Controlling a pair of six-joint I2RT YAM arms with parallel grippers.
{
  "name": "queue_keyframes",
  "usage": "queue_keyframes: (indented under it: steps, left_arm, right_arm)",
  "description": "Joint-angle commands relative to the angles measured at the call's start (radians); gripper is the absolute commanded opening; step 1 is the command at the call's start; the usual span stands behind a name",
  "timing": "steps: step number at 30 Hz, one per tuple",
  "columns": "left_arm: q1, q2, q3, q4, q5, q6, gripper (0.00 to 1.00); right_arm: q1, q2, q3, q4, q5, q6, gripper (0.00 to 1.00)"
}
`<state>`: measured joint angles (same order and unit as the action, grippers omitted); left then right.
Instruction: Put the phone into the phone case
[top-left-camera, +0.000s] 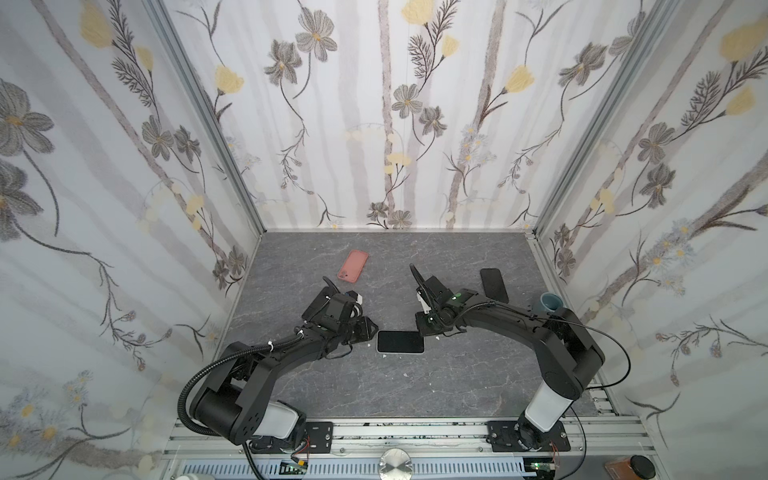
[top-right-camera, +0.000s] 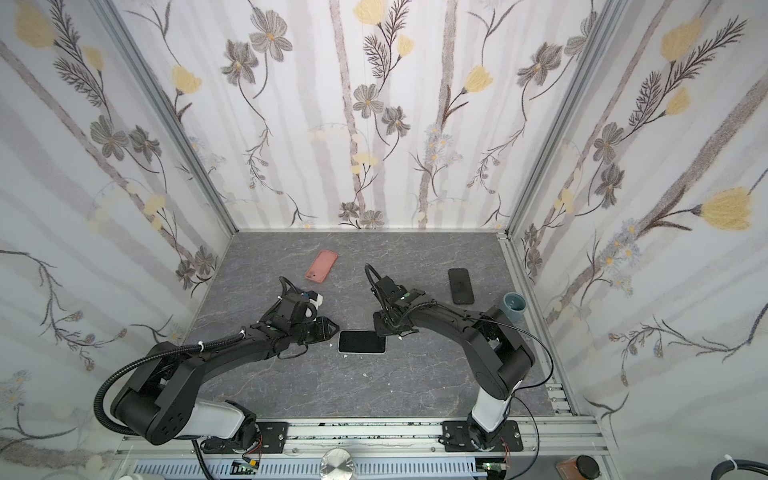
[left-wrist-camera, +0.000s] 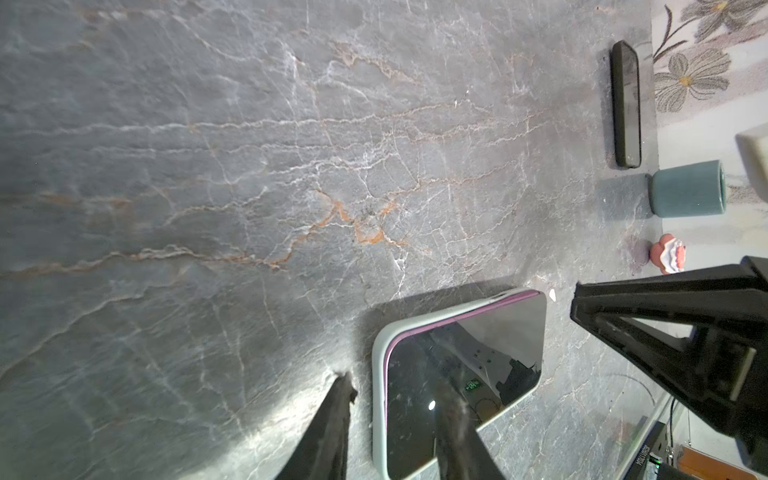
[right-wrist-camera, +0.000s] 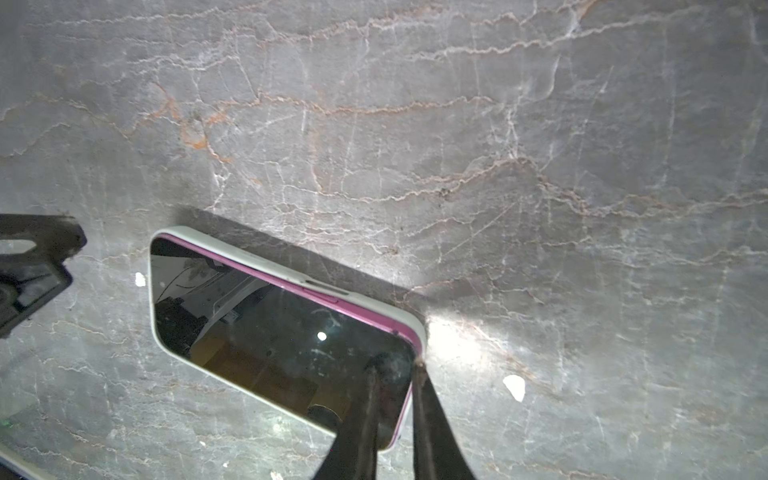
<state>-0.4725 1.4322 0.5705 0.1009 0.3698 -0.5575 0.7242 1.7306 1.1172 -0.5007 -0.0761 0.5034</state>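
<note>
Pale phone case (left-wrist-camera: 378, 395) lies on the table (top-left-camera: 374, 386) holding the phone (left-wrist-camera: 498, 332), whose purple edge shows above the rim along one long side. Left pincer (left-wrist-camera: 392, 388) straddles one short end, jaws apart; right pincer (right-wrist-camera: 397, 363) is closing on the opposite end.

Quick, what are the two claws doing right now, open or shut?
Left gripper: open, fingers astride one end of the phone, not clamped.
Right gripper: nearly shut, closing on the phone's other end.
</note>
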Motion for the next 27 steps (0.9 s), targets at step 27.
queue_keyframes:
  steps: [27]
  left_arm:
    - [-0.010,0.085,0.037,0.013,0.045,-0.023,0.30]
  right_arm:
    - [-0.014,0.050,-0.020,-0.009,-0.023,-0.024,0.11]
